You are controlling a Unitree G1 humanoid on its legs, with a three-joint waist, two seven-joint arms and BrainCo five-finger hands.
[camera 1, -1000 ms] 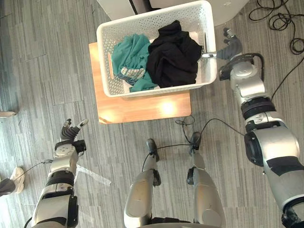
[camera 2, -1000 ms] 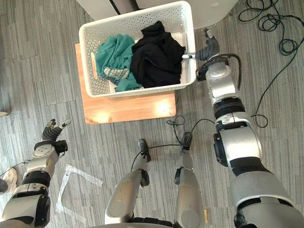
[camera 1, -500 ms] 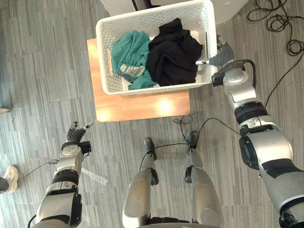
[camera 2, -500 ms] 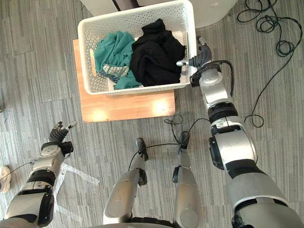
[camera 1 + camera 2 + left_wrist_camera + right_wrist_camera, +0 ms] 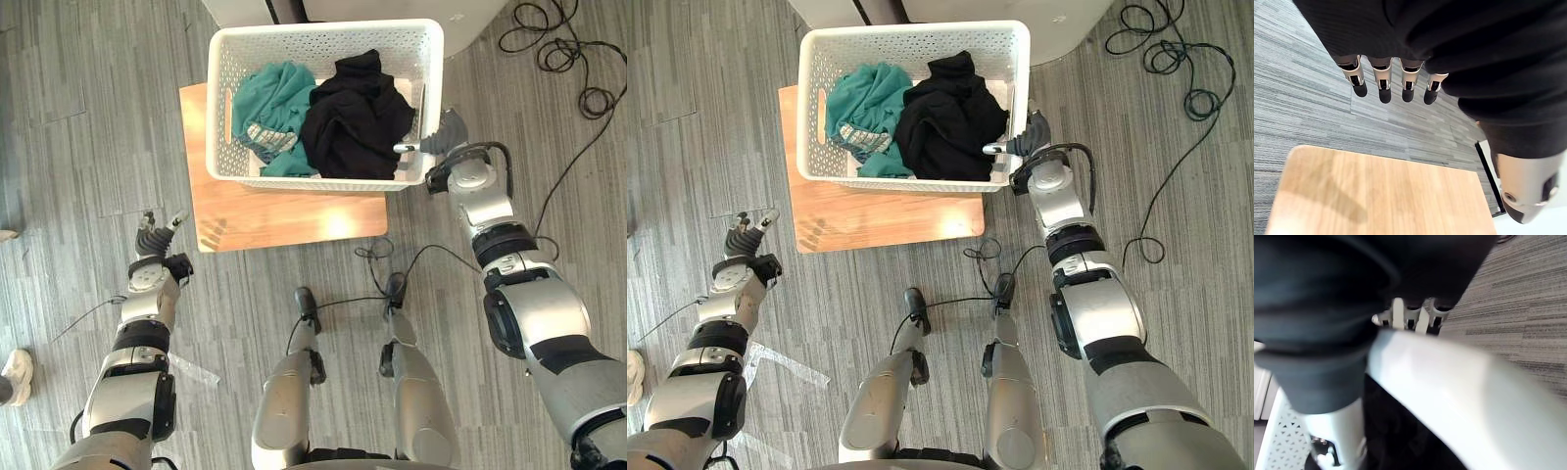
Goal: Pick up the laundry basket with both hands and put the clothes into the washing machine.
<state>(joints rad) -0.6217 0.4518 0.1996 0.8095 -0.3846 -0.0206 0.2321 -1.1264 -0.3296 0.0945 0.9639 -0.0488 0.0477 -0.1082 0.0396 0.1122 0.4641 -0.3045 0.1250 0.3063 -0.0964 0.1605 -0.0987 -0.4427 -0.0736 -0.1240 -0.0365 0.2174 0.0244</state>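
Compared with a second ago, the right hand [image 5: 446, 132] has closed in on the laundry basket [image 5: 294, 182] and now sits against its right wall. Its thumb [image 5: 407, 148] reaches over the rim to the inside, and its fingers lie straight along the outside, spread rather than clamped. The left hand [image 5: 150, 243] has come forward to just beside the near-left corner of the wooden table [image 5: 284, 220]. It is over the floor, its fingers straight and holding nothing. There is one basket, one table and two heaps of clothing. The white perforated basket stands on the far part of the table, close in front of a white appliance [image 5: 470, 12]. It holds a teal garment [image 5: 274, 98] on the left and a black garment [image 5: 353, 122] on the right, the two touching.
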